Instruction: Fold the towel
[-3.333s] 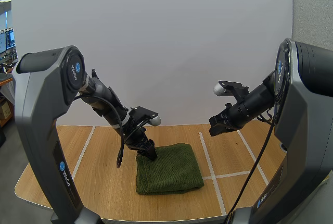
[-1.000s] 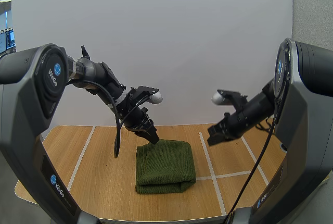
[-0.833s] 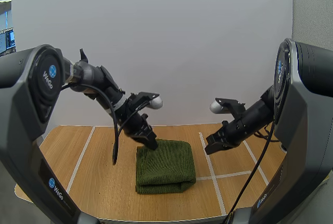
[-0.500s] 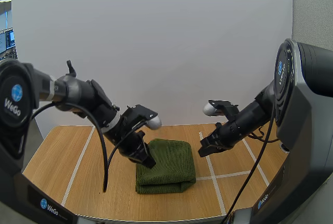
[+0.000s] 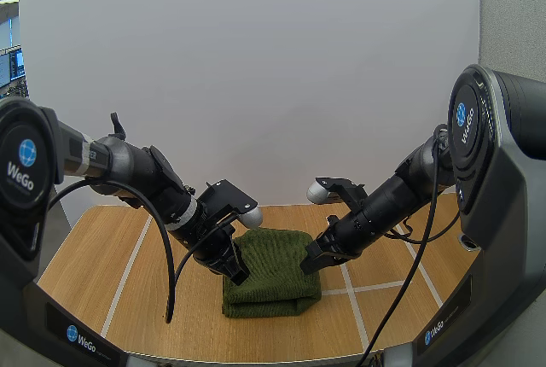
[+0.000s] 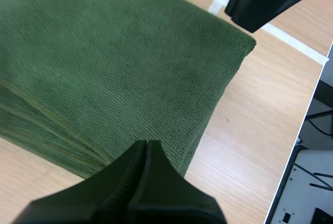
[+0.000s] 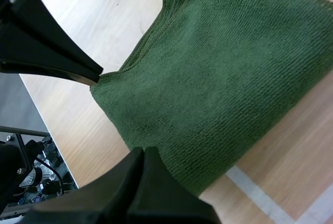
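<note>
The left gripper [image 6: 147,145] is closed into one dark wedge, holding nothing, with its tip at the left edge of the towel [image 6: 119,62]. The right gripper [image 7: 143,151] — likewise closed and empty — sits at the opposite edge. The green towel lies folded on the table [image 5: 111,273] between them, beside a white line [image 5: 350,286].

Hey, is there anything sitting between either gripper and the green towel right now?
Nothing visible does. The left gripper, fingers shut, sits right at the towel on its left edge. The right gripper, also shut, is at its right edge. Only bare table lies around the towel.
</note>
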`<state>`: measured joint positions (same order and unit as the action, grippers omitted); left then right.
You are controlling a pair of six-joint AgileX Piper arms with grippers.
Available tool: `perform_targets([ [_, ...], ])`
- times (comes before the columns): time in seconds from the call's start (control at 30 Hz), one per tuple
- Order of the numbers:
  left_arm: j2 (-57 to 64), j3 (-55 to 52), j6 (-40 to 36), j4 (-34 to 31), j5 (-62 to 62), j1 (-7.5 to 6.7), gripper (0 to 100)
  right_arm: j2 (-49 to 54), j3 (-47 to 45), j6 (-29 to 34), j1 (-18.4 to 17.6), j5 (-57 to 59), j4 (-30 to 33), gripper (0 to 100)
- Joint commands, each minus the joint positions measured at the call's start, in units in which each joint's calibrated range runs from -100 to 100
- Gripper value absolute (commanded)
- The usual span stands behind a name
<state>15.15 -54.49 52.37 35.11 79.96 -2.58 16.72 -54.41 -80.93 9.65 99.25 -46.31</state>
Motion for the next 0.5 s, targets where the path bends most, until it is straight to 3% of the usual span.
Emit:
perform_targets([
  [0.0, -5.90, -0.76, 1.74, 0.99, -2.10, 0.01, 0, 0.41, -4.90, -1.13, -0.27, -0.52, 0.82, 0],
  [0.47, -13.21, -2.55, 3.25, 1.76, -11.82, 0.01, 0, -10.00, -8.62, -4.08, -0.27, -15.74, 0.33, 0],
])
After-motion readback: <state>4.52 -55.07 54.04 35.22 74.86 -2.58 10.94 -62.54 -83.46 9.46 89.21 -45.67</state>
